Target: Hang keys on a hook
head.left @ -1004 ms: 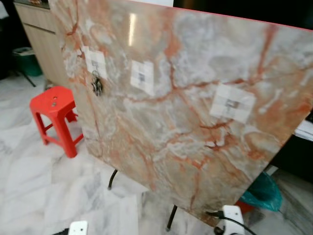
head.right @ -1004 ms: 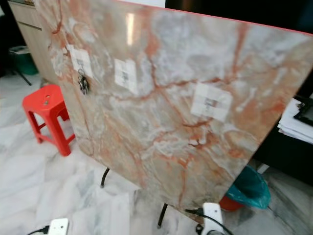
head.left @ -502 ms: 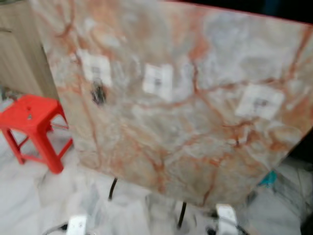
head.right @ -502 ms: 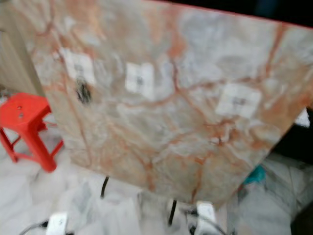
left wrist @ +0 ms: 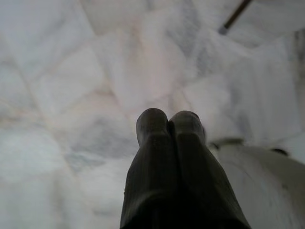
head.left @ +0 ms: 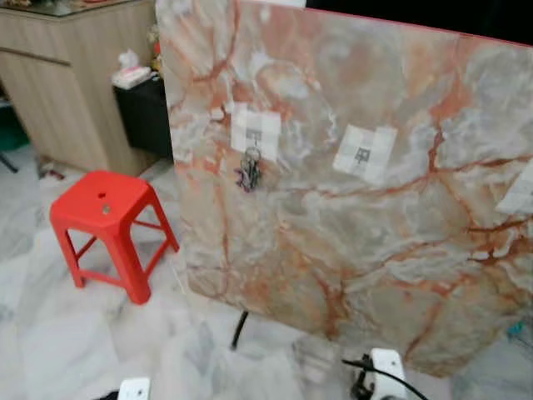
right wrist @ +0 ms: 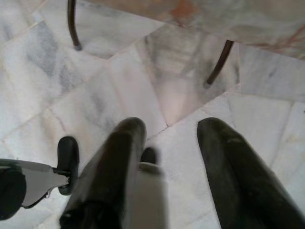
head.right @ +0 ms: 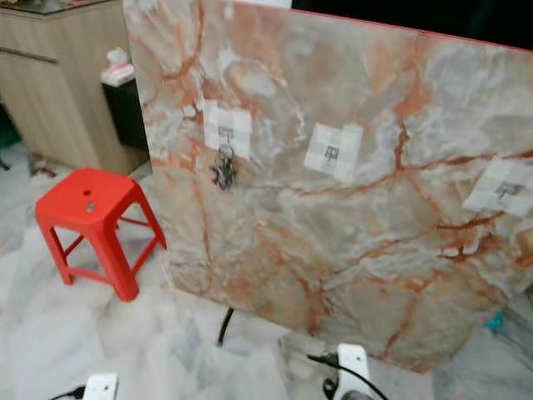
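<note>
Glossy marble-look board (head.left: 350,208); red plastic stool (head.left: 104,212); metal keys (head.left: 249,170).

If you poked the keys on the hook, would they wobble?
Probably. The keys dangle loosely from one hook on the marble board, so they would likely swing and jingle. As a loose bunch, they would probably flop rather than stay stiff.

- The head views were evenly and brightly lit, with a soft sheen on the marble board (head.left: 358,192) toward 12 o'clock.
- Detail was slightly soft; the keys (head.left: 248,171) read as a small dark cluster.
- The strip at 1 o'clock above the board was near black.
- The left wrist view was dim and hazy, its fingers (left wrist: 178,176) a blurred silhouette.
- The right wrist view was brighter, its fingers (right wrist: 238,171) out of focus over the pale floor (right wrist: 119,81).
</note>
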Robot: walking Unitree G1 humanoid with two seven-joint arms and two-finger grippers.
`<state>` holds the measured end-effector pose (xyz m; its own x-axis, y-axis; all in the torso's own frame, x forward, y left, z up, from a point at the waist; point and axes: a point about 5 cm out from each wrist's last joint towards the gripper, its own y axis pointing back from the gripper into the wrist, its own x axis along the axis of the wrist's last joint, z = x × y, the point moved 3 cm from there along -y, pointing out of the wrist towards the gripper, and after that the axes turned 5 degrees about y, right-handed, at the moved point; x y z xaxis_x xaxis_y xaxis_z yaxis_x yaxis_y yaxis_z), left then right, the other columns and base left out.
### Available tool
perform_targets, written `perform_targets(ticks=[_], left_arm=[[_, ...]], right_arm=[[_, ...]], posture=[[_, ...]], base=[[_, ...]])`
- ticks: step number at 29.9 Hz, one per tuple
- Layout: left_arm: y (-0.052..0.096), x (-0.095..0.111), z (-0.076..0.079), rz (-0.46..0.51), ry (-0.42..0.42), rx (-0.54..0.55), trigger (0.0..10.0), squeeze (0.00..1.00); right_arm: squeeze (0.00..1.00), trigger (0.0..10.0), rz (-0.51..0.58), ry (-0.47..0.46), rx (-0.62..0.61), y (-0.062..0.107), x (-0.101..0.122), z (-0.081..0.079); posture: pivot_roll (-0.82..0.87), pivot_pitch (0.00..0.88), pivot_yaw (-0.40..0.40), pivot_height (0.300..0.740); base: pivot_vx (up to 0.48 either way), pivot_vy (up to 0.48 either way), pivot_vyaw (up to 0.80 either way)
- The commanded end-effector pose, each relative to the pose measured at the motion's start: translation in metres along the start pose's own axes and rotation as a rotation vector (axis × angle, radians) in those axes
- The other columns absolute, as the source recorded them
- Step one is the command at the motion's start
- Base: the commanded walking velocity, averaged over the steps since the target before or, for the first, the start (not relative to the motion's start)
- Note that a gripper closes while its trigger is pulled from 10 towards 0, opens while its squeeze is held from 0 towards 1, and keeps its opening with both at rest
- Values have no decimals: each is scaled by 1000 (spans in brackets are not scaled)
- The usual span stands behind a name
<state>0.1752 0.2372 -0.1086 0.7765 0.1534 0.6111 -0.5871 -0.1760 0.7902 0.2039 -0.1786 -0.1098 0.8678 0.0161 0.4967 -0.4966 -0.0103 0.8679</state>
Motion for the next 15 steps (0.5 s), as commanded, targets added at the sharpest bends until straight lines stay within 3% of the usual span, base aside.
perform_targets(ticks=[1,8,15], left_arm=[[0,-5,11,-18,-11,-25,10000,0],[-1,-3,14,-26,-39,-42,10000,0],[-5,14,12,3,-61,-50,10000,0]], right_arm=[[0,10000,-17,3,-31,2,-7,13],[0,10000,-13,-12,-40,2,-8,15],[0,10000,9,-27,-28,1,-1,8]], posture=[[110,0,-65,740],[117,0,-43,740],[110,0,-9,740]], base=[[0,480,0],[0,480,0],[0,480,0]])
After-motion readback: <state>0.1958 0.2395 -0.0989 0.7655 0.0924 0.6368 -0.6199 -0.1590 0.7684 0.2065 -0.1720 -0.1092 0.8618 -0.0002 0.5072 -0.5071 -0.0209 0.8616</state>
